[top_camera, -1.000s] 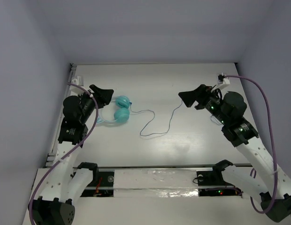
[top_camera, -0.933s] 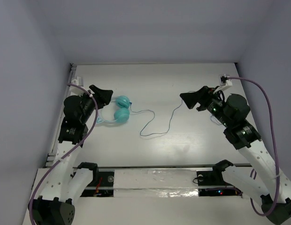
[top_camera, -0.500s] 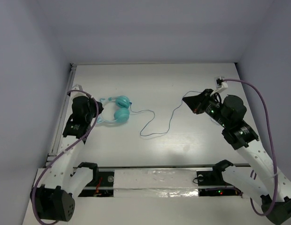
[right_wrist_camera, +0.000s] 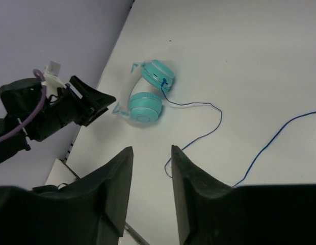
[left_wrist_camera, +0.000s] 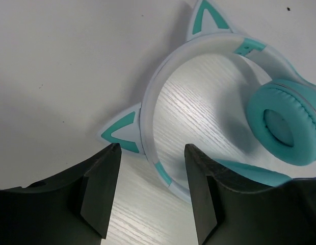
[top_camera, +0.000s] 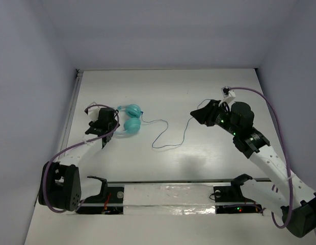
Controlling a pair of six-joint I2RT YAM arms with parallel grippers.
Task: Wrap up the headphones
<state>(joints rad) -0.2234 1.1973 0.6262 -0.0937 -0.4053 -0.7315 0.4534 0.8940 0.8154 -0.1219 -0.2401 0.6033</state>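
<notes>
The headphones (top_camera: 129,119) lie on the white table at left centre, two teal ear cups side by side and a pale headband with cat ears (left_wrist_camera: 148,107) curving to the left. The thin dark cord (top_camera: 165,137) loops right across the table toward my right gripper. My left gripper (top_camera: 112,124) is open and low over the headband, with one finger on each side of the band (left_wrist_camera: 168,176). My right gripper (top_camera: 198,114) is open and empty, above the cord's far end. The right wrist view shows the headphones (right_wrist_camera: 147,95) and cord (right_wrist_camera: 199,127) well ahead of it.
A metal rail (top_camera: 168,182) runs along the table's near edge and another (top_camera: 71,115) along the left edge. Purple arm cables (top_camera: 272,109) arc beside each arm. Walls close in on the left, back and right.
My left arm has folded down and brought its gripper from above the headband to low around it. My right gripper has shifted a little left and down.
</notes>
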